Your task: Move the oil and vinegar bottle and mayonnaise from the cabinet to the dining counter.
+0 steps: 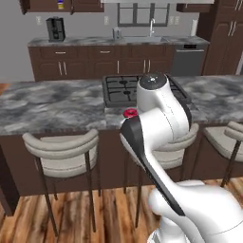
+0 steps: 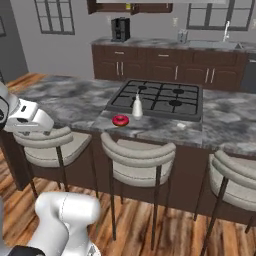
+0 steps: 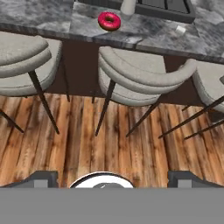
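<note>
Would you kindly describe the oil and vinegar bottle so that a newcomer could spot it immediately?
Find the dining counter, the long grey-marbled island with stools along its near side and a black cooktop set in it. At the cooktop's front left corner stands the oil and vinegar bottle: off-white, wide-based, thin-necked, upright beside a flat pink-frosted donut.

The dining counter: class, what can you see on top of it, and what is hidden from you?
On the dining counter stand the oil and vinegar bottle, a pink-frosted donut beside it, and the built-in cooktop. In the left base view the arm covers the bottle.
</note>
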Motion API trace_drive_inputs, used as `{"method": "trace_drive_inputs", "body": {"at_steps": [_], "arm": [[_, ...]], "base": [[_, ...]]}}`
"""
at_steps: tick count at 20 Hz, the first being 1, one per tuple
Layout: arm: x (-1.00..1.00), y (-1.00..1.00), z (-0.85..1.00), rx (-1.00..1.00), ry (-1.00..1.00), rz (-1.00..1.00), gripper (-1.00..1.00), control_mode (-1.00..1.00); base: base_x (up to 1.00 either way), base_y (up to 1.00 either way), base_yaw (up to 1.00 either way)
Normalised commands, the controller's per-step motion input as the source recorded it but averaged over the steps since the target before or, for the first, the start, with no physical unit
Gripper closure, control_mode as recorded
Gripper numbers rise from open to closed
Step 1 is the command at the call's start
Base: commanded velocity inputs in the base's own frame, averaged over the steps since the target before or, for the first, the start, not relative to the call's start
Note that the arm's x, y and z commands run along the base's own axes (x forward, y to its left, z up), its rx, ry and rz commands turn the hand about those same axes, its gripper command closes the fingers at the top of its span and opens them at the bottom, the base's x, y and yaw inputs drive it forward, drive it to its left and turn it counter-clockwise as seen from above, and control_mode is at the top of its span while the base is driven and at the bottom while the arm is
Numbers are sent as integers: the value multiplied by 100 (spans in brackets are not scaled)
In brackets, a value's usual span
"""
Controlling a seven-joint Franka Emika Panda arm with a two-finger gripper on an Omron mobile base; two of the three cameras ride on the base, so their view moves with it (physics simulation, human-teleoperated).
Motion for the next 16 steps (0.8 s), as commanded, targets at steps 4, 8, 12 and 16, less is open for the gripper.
{"method": "trace_drive_inputs", "body": {"at_steps": [4,8,12,16], "arm": [[0,0,0,0,0,0,-100,100],[0,0,0,0,0,0,-100,100],[0,0,0,0,0,0,-100,100],[0,0,0,0,0,0,-100,100]], "base": [[3,100,-1],[7,100,-2],[10,100,-2],[16,100,-2]]}}
